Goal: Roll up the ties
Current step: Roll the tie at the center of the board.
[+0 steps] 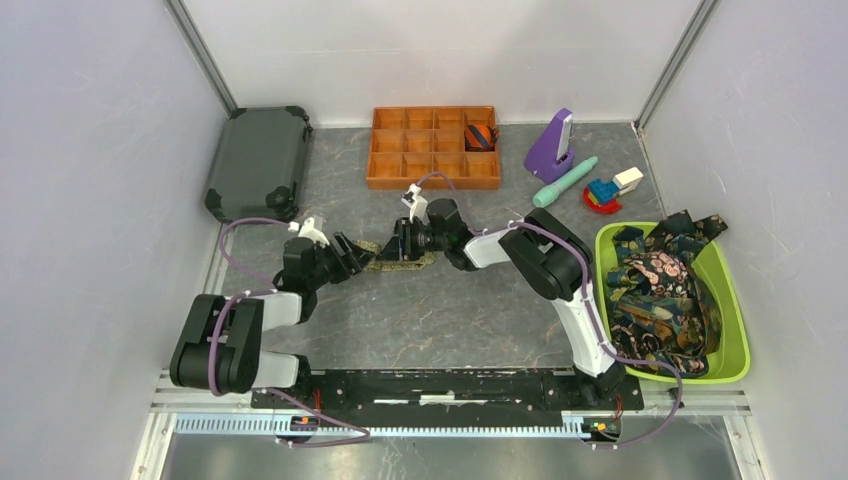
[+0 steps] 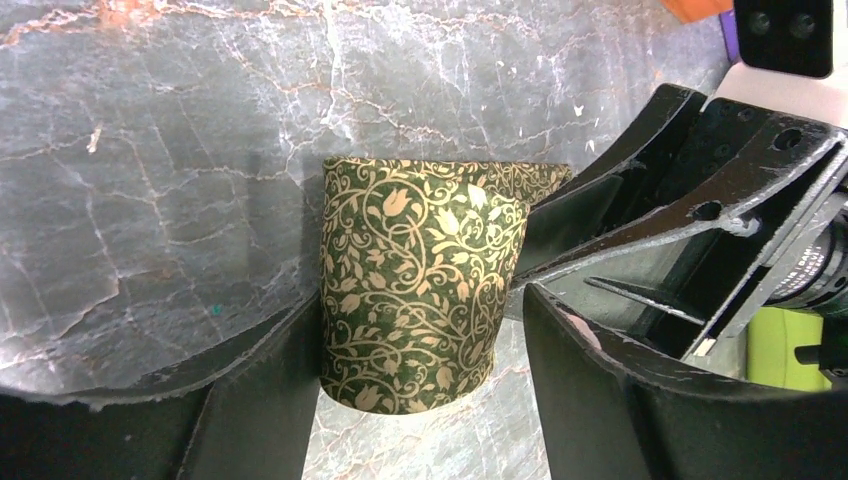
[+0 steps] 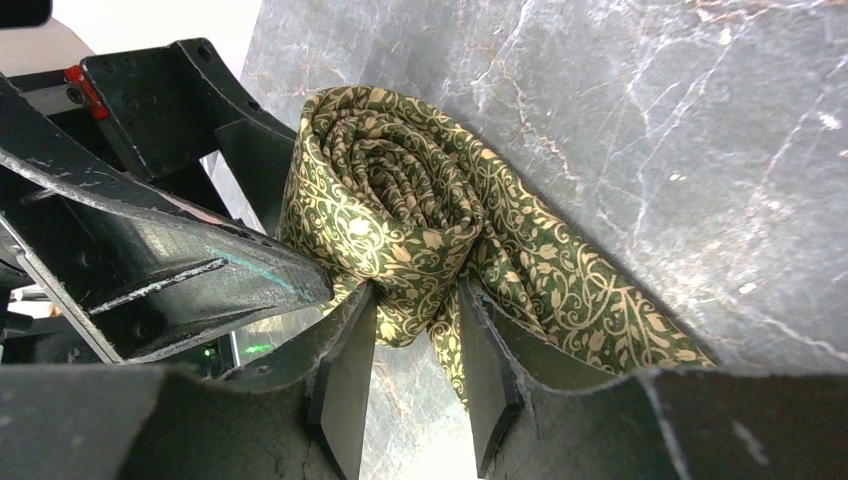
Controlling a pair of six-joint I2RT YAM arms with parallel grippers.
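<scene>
An olive-green tie [image 3: 385,205] with a fine gold vine print is wound into a roll on the marble table, its loose tail [image 3: 590,300] trailing away. My right gripper [image 3: 418,295] is shut on the roll's outer layers, both fingers pressing the fabric. From the other side, my left gripper [image 2: 415,320] straddles the same roll [image 2: 410,280] and is open: its left finger touches the cloth, its right finger stands apart. In the top view the two grippers [image 1: 358,255] [image 1: 402,244] meet at the tie [image 1: 395,264] mid-table. More ties [image 1: 665,290] lie heaped in a green bin.
The lime-green bin [image 1: 735,330] sits at the right edge. An orange compartment tray [image 1: 430,165] at the back holds one rolled striped tie [image 1: 480,135]. A purple stand [image 1: 550,150], a teal stick [image 1: 565,181] and toy blocks [image 1: 605,192] lie back right. A dark case [image 1: 258,160] lies back left.
</scene>
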